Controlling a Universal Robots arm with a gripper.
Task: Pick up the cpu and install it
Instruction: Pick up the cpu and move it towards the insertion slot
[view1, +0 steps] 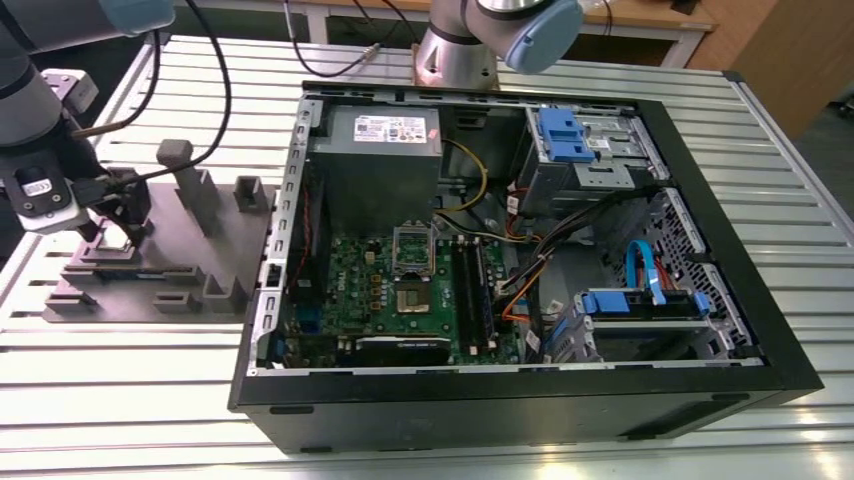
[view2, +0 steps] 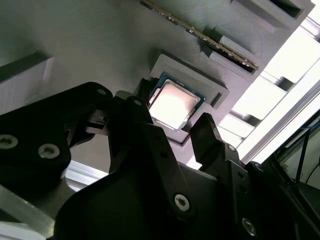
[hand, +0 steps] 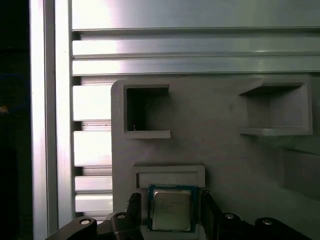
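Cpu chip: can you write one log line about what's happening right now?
gripper: open, straddling cpu | cpu: lying in grey holder pocket, not lifted | grey holder: beside open computer case

In both wrist views the cpu (view2: 175, 104) is a small flat square chip with a bright silvery metal lid and a thin dark greenish rim on all 4 sides. It lies flat, lid up, seated in a shallow square pocket (hand: 169, 172) of the grey holder block (hand: 225, 140), its edges parallel to the pocket's walls.
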